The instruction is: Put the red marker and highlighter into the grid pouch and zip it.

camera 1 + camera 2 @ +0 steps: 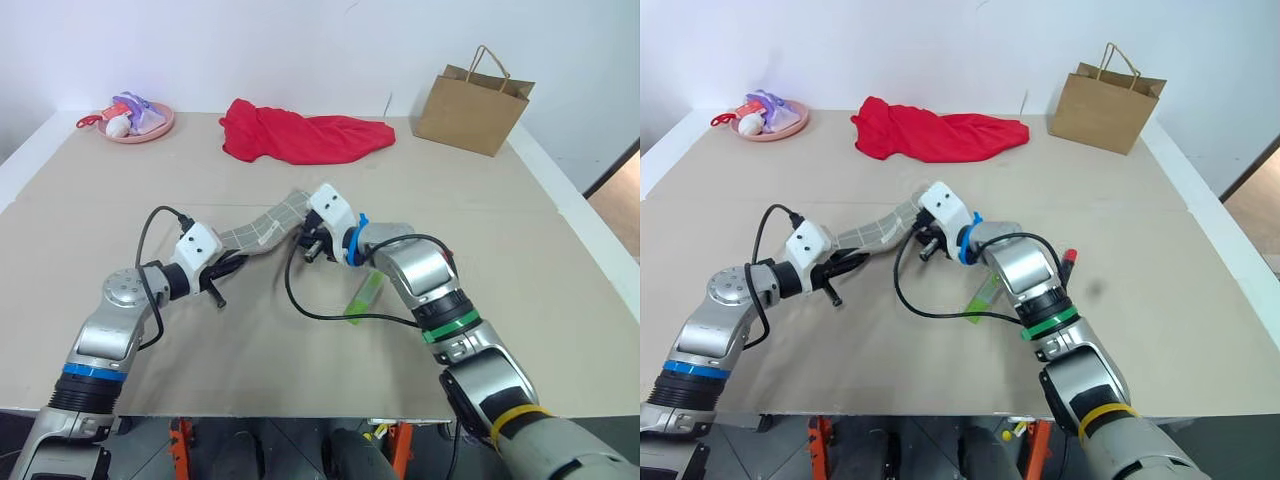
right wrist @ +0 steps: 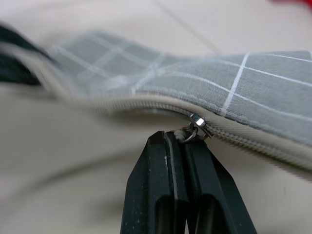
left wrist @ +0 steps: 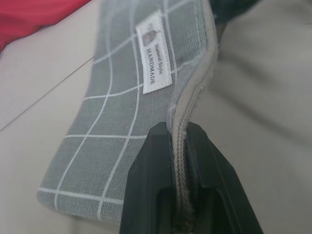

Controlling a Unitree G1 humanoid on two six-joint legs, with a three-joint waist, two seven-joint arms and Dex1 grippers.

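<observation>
Table room around the grid pouch is ample. Your left hand clamps its zipper edge; your right hand pinches the zipper pull. Highlighter and red marker lie beside the pouch: zip now, and you'll likely shut them out.

Right gripper with its black fingers pressed together on the zipper pull, grid pouch stretched across just beyond, zipper line along its near edge, beige tabletop below
</observation>
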